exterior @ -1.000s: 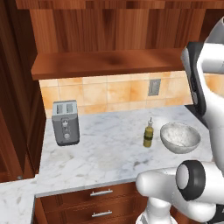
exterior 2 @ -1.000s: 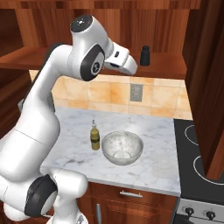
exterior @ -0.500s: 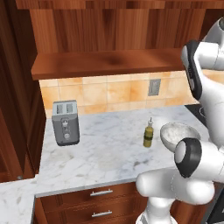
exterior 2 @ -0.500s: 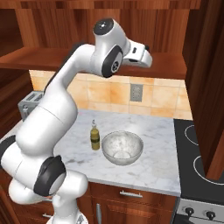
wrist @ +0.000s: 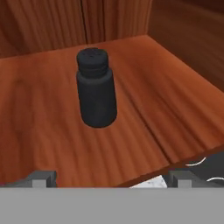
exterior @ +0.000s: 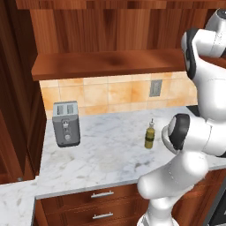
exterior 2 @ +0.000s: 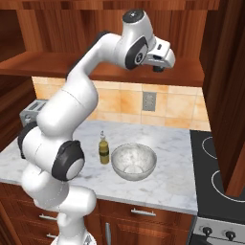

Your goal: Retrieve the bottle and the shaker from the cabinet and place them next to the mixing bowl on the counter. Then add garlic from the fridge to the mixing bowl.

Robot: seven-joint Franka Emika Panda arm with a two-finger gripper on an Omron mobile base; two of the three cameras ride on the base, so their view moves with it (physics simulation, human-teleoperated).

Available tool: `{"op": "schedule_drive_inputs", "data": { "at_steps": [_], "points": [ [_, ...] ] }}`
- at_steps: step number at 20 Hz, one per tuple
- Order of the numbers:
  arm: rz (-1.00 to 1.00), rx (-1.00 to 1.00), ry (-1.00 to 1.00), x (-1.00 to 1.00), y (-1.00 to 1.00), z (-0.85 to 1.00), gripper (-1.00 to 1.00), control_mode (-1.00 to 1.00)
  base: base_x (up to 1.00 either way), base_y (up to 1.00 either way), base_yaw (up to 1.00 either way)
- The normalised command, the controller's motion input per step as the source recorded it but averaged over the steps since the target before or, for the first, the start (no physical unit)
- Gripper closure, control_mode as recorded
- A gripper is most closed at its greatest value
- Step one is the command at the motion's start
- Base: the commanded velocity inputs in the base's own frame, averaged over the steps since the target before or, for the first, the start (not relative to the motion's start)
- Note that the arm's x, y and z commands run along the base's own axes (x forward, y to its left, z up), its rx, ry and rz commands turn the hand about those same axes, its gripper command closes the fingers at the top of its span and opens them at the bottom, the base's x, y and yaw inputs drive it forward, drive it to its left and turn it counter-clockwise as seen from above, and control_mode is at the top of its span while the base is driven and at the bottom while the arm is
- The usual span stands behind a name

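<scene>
- Spreading wide and grasping nothing, the gripper point(wrist: 107, 177) is hanging before the shaker point(wrist: 96, 88), its dark fingertips point(wrist: 43, 178) well apart.
- The matte black, cylindrical shaker is standing upright on the cabinet point(wrist: 39, 118) shelf's grained wood.
- The right base view is showing the olive bottle point(exterior 2: 104, 149) sitting just beside the speckled round bowl point(exterior 2: 134, 161) on the veined marble counter point(exterior 2: 167, 184).
</scene>
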Motion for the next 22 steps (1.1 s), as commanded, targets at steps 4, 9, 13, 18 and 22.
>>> {"op": "schedule_drive_inputs", "data": {
  "at_steps": [4,9,13,18,22],
  "points": [
    [0.06,0.00,-0.07,0.55,0.04,0.00,-1.00,-1.00,0.00,0.00,0.00],
    [0.02,0.00,-0.27,0.33,-0.08,0.00,-1.00,-1.00,0.00,0.00,0.00],
    [0.02,0.00,-0.13,0.09,-0.09,0.00,-1.00,-1.00,0.00,0.00,0.00],
    [0.01,0.00,0.00,0.17,-0.03,0.00,-1.00,-1.00,0.00,0.00,0.00],
    [0.05,0.00,0.00,0.36,-0.01,0.00,-1.00,-1.00,0.00,0.00,0.00]
  ]
}}
